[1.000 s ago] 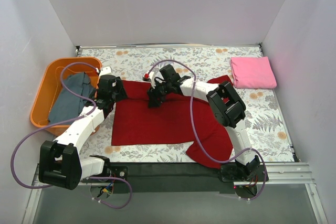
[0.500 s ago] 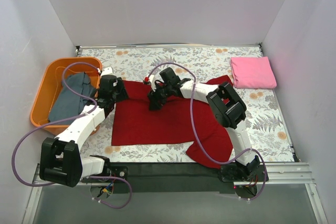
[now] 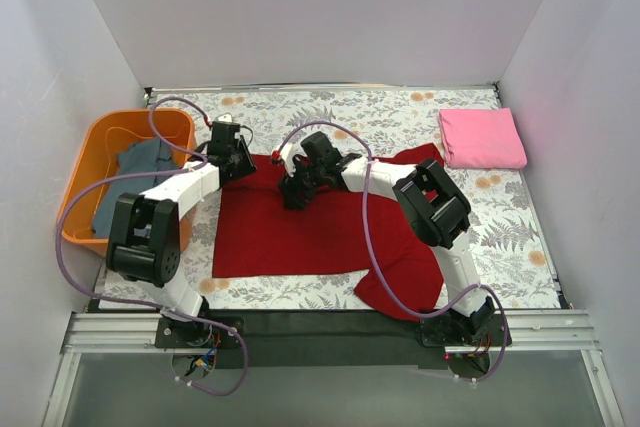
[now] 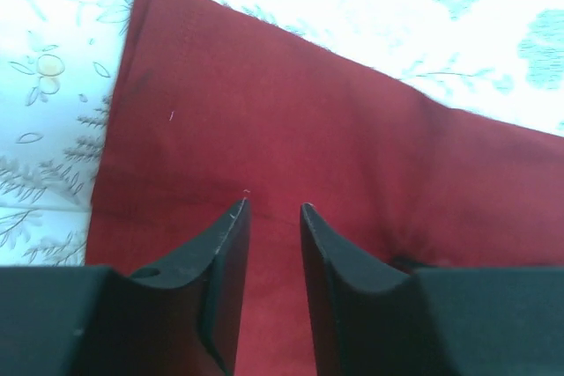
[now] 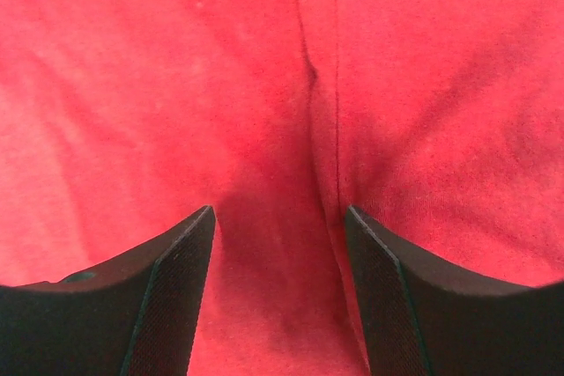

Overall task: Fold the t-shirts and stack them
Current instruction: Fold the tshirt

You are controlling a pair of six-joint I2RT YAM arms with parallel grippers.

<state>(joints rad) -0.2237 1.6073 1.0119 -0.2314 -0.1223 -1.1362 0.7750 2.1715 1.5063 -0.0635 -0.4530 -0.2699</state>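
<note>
Grip pending: left gripper (image 4: 273, 209) narrowly parted, right gripper (image 5: 280, 214) spread over red shirt (image 3: 290, 237); I must pinch both layers evenly.

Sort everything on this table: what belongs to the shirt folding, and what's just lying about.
Belongs to the job: dark red t-shirt, pink t-shirt, grey-blue t-shirt.
Just lying about: orange basket, floral tablecloth.
</note>
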